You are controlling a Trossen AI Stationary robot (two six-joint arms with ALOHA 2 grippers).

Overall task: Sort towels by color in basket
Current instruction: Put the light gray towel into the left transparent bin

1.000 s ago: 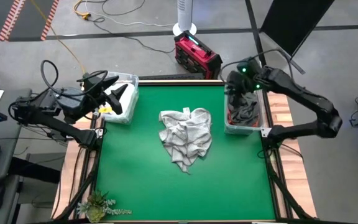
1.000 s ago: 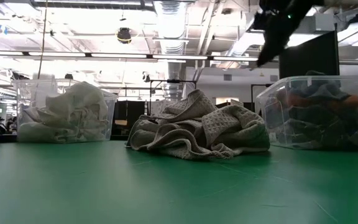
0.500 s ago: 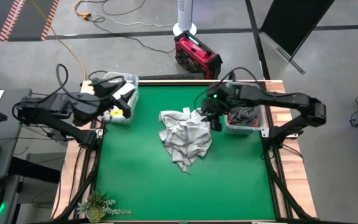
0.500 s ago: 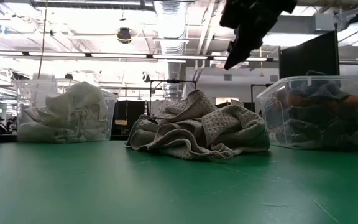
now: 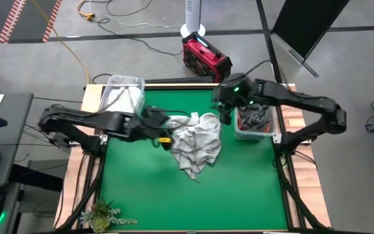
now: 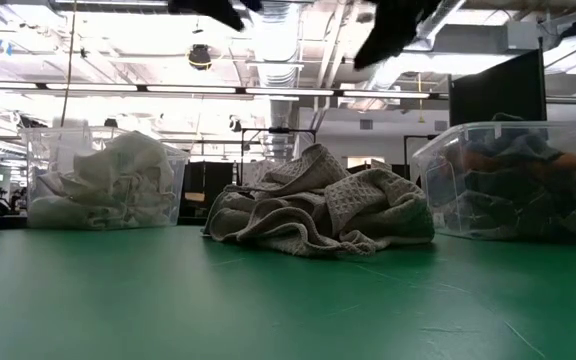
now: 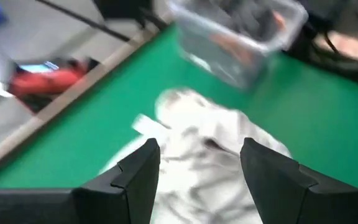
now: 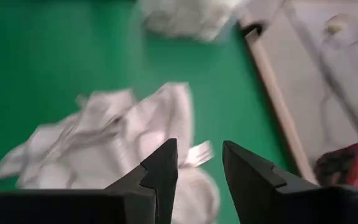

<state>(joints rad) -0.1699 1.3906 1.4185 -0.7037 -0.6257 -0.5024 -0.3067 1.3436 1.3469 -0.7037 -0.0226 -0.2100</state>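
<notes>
A crumpled pile of light grey towels (image 5: 197,143) lies on the middle of the green table (image 5: 148,188); it also shows in the low view (image 6: 318,205). My left gripper (image 5: 162,128) hovers open above the pile's left edge, with the towels (image 7: 197,140) ahead of its fingers. Over the pile's far right corner my right gripper (image 5: 224,114) hangs open, looking down on the towels (image 8: 117,134). A clear basket (image 5: 123,94) at the far left holds white towels. A clear basket (image 5: 255,122) at the far right holds dark grey and orange towels.
A red box (image 5: 206,58) and cables lie on the floor beyond the far edge. A small plant (image 5: 102,214) sits at the near left corner. Bare green surface lies in front of the pile, toward the near edge.
My left gripper has left the white-towel basket and swung toward the table's right and down to the pile's left edge. My right gripper has moved off the dark-towel basket toward the table's left, to the pile's far right corner. The towels have not moved.
</notes>
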